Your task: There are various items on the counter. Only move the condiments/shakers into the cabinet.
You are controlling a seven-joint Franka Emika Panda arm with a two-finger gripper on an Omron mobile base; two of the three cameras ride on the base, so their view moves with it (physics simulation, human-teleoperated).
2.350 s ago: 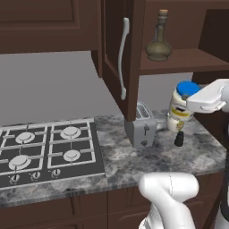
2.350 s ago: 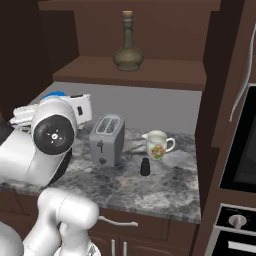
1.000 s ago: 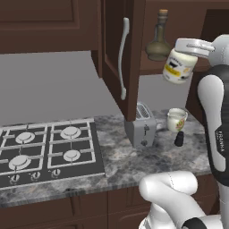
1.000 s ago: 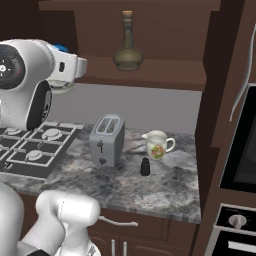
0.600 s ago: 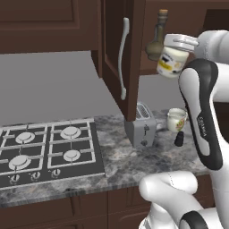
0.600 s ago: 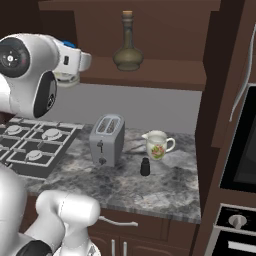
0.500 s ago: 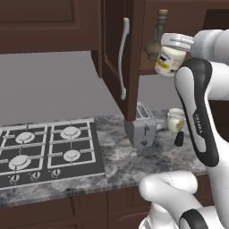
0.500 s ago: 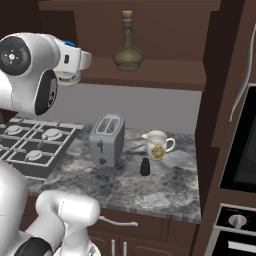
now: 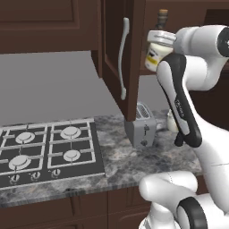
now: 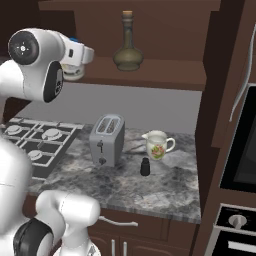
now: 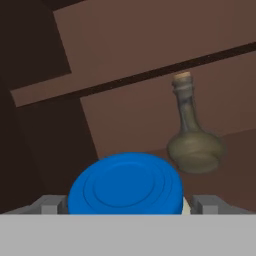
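My gripper (image 9: 158, 44) is shut on the small creamy-white jar (image 9: 154, 57) with the blue lid (image 11: 125, 186), holding it up at the open cabinet, level with the shelf (image 10: 165, 76). From the right, the jar (image 10: 73, 73) hangs at the shelf's left end under the gripper (image 10: 76, 59). The olive-brown corked bottle (image 10: 128, 50) stands upright on the shelf, and in the hand view the bottle (image 11: 194, 146) is just beyond the lid. The tiny black shaker (image 10: 145, 166) stands on the counter (image 10: 165, 187).
A silver toaster (image 10: 106, 139) and a cream patterned mug (image 10: 157, 144) stand on the counter by the shaker. The cabinet door with its curved silver handle (image 9: 123, 58) hangs open left of the jar. The black gas hob (image 9: 44, 150) lies to the left.
The arm has carried the jar up from just above the counter to the shelf's level. The bottle, shaker, mug and toaster have not moved.
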